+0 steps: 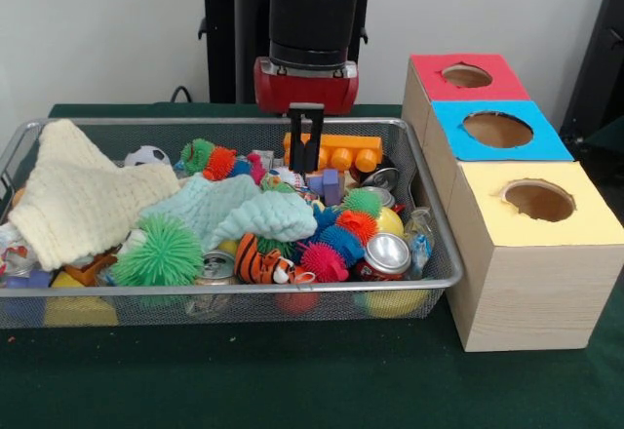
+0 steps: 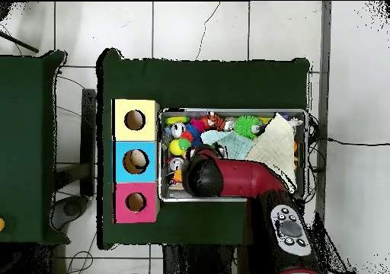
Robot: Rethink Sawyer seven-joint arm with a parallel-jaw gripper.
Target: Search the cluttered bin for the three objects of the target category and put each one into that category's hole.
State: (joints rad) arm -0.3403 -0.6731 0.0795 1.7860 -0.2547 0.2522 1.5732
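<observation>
The silver wire-mesh bin point(image 1: 234, 290) sits on the green table, full of clutter: spiky balls in green point(image 1: 158, 251), red point(image 1: 324, 263) and blue point(image 1: 341, 242), drink cans point(image 1: 387, 253), a tiger toy point(image 1: 261, 261) and an orange block point(image 1: 341, 148). My gripper point(image 1: 305, 168) hangs from the red arm over the bin's far side, just in front of the orange block. Its black jaws stand close together with nothing between them. In the overhead view the arm's wrist point(image 2: 201, 176) covers the gripper above the bin point(image 2: 232, 112).
A cream knit cloth point(image 1: 78, 195) and a mint cloth point(image 1: 244, 210) cover part of the clutter. Three boxes with round holes stand beside the bin: red point(image 1: 466, 76), blue point(image 1: 497, 129) and yellow point(image 1: 538, 200). They also show in the overhead view point(image 2: 135, 161).
</observation>
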